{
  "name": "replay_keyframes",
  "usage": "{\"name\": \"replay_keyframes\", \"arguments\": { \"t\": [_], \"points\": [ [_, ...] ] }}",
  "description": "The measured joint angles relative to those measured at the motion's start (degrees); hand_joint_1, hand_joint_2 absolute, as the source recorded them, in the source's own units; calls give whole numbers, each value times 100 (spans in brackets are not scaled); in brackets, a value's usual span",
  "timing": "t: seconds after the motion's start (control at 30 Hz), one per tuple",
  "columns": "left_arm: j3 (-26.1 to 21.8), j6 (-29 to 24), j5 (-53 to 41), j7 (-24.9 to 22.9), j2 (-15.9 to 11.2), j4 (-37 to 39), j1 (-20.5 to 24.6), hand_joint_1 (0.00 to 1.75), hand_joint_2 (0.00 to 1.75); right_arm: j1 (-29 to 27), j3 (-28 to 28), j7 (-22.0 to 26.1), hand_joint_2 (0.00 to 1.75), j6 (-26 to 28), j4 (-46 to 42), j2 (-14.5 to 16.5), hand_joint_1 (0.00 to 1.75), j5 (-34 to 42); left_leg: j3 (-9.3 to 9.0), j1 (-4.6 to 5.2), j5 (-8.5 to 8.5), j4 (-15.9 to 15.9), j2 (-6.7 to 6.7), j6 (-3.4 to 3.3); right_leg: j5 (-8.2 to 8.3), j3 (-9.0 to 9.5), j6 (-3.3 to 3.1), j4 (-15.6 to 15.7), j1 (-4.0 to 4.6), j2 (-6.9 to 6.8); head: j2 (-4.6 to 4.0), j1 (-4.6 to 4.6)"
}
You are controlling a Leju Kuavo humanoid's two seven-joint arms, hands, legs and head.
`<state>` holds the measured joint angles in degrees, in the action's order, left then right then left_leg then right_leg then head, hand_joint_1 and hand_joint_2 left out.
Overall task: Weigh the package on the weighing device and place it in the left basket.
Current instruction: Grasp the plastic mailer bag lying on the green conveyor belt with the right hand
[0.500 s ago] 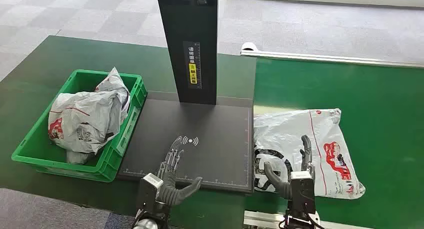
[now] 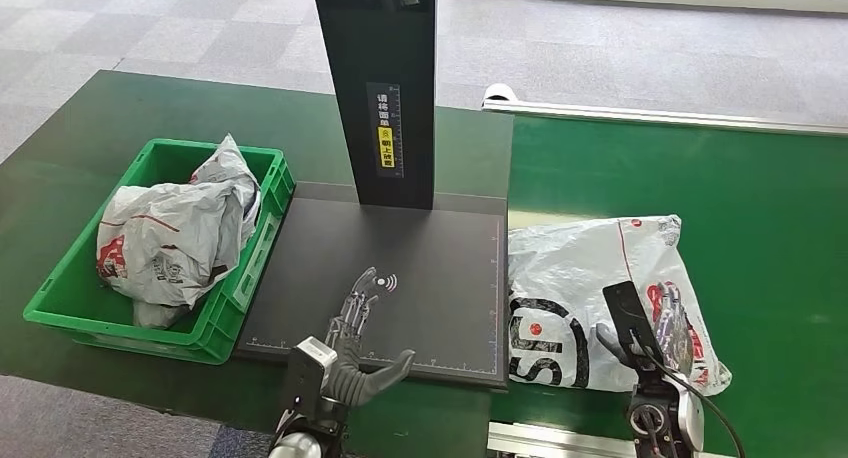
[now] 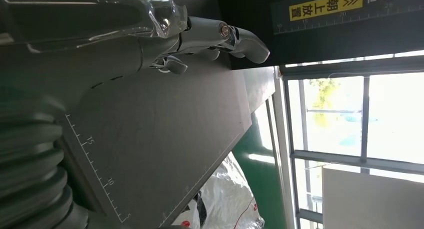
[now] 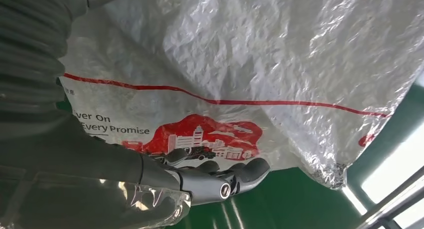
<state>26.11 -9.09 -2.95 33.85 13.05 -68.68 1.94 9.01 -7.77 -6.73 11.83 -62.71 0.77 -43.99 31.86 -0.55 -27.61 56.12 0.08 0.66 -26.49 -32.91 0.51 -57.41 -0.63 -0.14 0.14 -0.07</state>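
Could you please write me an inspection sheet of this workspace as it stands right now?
Surface: green table on the left, green belt on the right.
Job's things: white package lies flat on the belt beside the weighing device, whose black platform is bare; green basket at the left already holds filled bags.
Clutter: nothing seen.
Hands: left hand over the platform's near edge, fingers apart, holding nothing; right hand over the package's near right part, grasp not clear.
Cables: a dark cable loops by the right wrist.
Surroundings: grey carpet tiles; windows in the left wrist view.
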Motion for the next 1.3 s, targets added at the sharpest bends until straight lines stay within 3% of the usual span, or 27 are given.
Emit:
{"name": "replay_keyframes", "arguments": {
  "t": [0.1, 0.13, 0.17, 0.23, 0.27, 0.3, 1.17, 1.3],
  "points": [
    [-26, 4, -30, -27, 9, -47, -9, 0, 175, 4, -71, -5, 175, -89, 82, 16, 0, -45, 1, 0, 0, -1, 0, 0, -1, 0, -1, 0, 1, 0, -1, 1],
    [-33, 4, -40, -36, 10, -60, -12, 0, 175, 5, -83, -12, 175, -105, 104, 23, 15, -57, 1, 0, 0, -1, 0, 0, -1, 1, -1, 0, 1, 0, -1, 1],
    [-39, 4, -49, -43, 11, -73, -16, 0, 175, 6, -91, -20, 175, -119, 122, 28, 45, -67, 1, 0, 0, 0, 0, 0, -1, 1, -1, 0, 1, 0, -1, 1],
    [-56, 8, -60, -63, 13, -97, -23, 0, 175, 7, -102, -32, 175, -159, 160, 39, 130, -78, 1, 0, 0, 0, 0, 0, -1, 2, -1, 0, 0, 0, -1, 1],
    [-64, 12, -64, -72, 14, -107, -26, 0, 175, 8, -105, -35, 175, -188, 178, 44, 159, -80, 1, 0, 0, 0, 0, 0, 0, 2, 0, 0, 0, 0, -1, 2],
    [-75, 16, -66, -79, 15, -113, -28, 0, 175, 8, -108, -37, 175, -218, 197, 50, 172, -80, 1, 0, 0, 0, 0, 0, 0, 2, 0, 0, 0, 0, -1, 1],
    [-102, 6, -89, -144, 28, -116, -29, 0, 175, 110, -138, -51, 175, -628, 609, 81, 175, -76, 0, 0, 0, 0, -1, 0, 0, 2, 0, 0, 0, 0, -1, 0],
    [-109, -61, -84, -155, 7, -116, -31, 0, 175, 122, -137, 53, 175, -406, 628, 102, 175, -91, 1, 0, 1, 0, -1, 0, 0, 3, 0, 0, 0, -1, -1, 1]
  ]
}}
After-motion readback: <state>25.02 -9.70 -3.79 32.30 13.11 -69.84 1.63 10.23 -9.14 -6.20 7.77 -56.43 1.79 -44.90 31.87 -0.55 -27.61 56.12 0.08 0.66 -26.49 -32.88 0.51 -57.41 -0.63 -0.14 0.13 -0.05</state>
